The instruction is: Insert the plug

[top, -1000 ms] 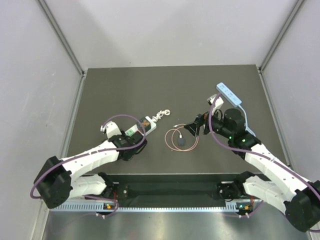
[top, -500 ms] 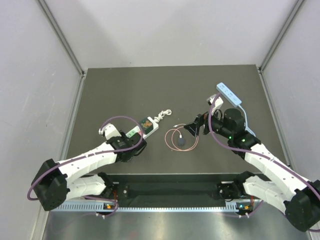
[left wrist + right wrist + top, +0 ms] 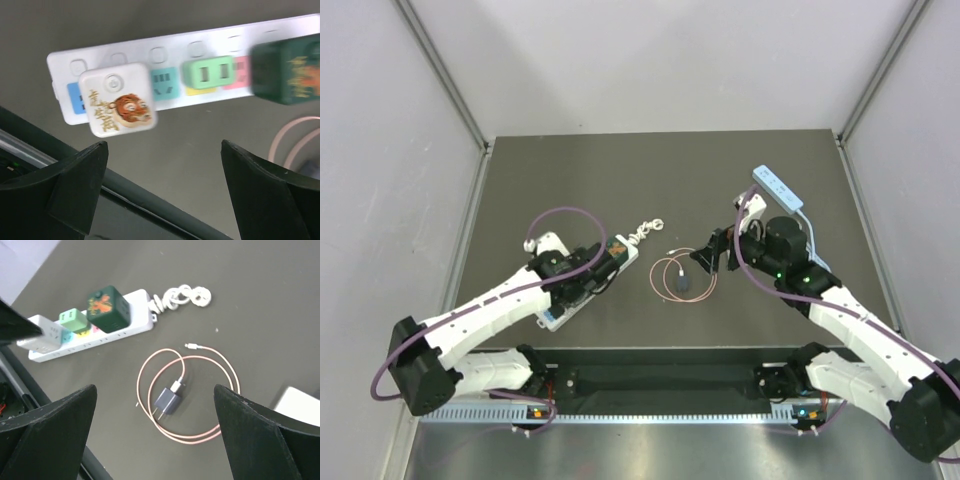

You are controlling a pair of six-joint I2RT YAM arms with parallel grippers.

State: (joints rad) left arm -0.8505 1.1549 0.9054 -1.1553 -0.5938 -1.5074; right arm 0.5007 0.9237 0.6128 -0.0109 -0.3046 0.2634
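Both the left gripper (image 3: 164, 150) and right gripper (image 3: 155, 389) gape empty, so the right should straddle the charger plug (image 3: 166, 401) squarely, pinching its body and leaving the prongs free

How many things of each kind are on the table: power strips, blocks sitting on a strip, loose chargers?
Power strips: 2 (near strip, far strip)
Blocks on the near strip: 3 (white tiger cube, light green adapter, dark green cube)
Loose chargers with cable: 1 (grey charger)
Total: 6
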